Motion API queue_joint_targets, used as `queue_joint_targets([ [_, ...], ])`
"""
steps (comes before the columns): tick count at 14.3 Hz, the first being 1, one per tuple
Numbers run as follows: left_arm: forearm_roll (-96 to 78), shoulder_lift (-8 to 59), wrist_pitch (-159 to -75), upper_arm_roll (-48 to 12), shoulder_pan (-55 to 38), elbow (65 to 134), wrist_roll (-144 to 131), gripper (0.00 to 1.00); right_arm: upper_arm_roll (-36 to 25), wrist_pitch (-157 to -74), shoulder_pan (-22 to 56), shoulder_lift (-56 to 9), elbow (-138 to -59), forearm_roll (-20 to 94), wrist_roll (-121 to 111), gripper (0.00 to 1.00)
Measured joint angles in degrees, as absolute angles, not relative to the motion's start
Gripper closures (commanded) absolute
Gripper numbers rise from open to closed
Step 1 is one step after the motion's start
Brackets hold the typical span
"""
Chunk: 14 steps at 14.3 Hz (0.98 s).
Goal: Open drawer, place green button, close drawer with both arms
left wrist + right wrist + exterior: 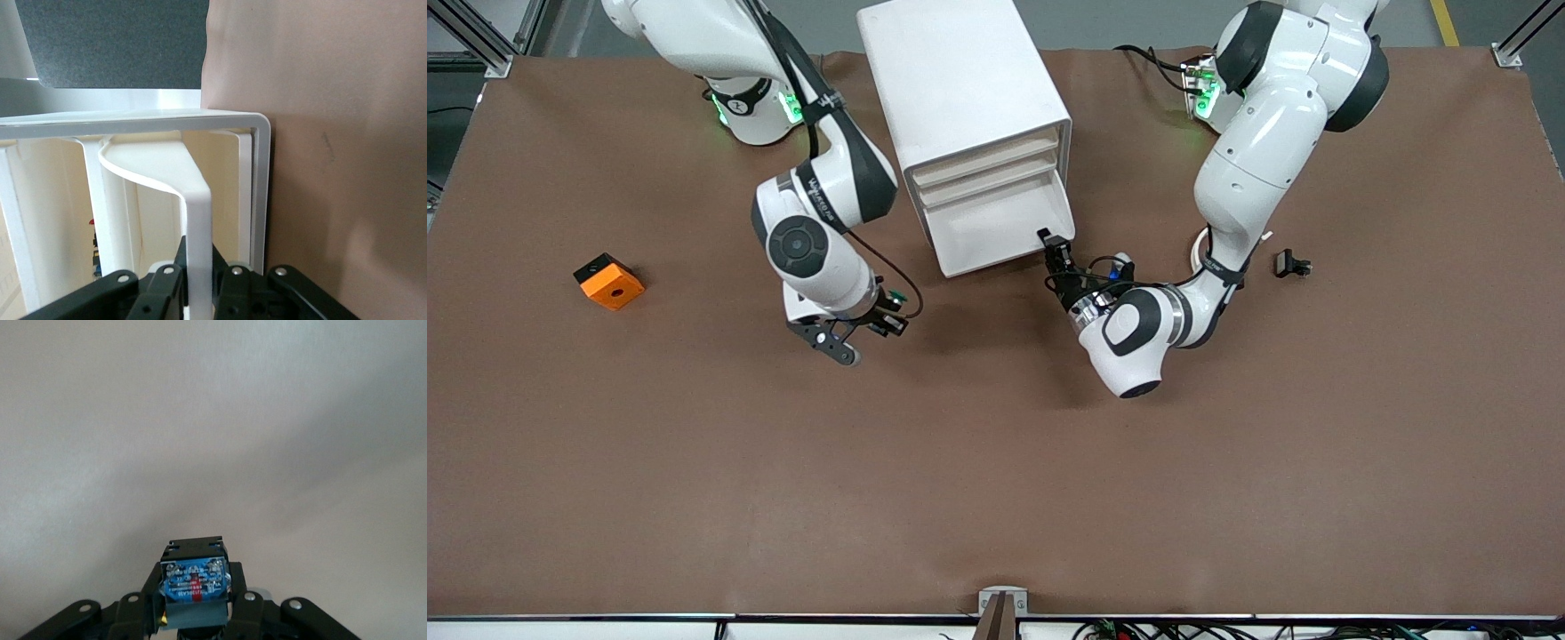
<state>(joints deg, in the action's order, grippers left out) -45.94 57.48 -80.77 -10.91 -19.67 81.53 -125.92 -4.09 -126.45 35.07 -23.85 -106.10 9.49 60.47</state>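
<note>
Gripping the drawer [198, 220] front, left gripper [198, 277] fingers [170, 270] are cropped.

Orange cube [609, 281] on brown table mat [996, 480], toward right arm's end; small black part [1291, 264] toward left arm's end.

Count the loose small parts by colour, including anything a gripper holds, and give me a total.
Orange: 1, the cube on the table.
Black: 1, the small part near the left arm.
Green: 1, the button in the right gripper.
Red-and-blue: 1, the small part inside the drawer unit.
Total: 4.
</note>
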Motion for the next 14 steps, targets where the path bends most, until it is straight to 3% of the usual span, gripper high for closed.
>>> queue_joint_targets([
  [12, -47.8, 57.5, -81.8, -10.6, -17.1, 80.7, -125.8, 0.91, -4.1, -123.7, 46.3, -19.6, -104.2, 9.7, 82.9, 1.00],
  [14, -47.9, 57.5, -81.9, -10.6, -17.1, 80.7, -125.8, 0.84, -4.1, -123.8, 48.2, -19.6, -103.8, 9.7, 86.2, 1.00],
])
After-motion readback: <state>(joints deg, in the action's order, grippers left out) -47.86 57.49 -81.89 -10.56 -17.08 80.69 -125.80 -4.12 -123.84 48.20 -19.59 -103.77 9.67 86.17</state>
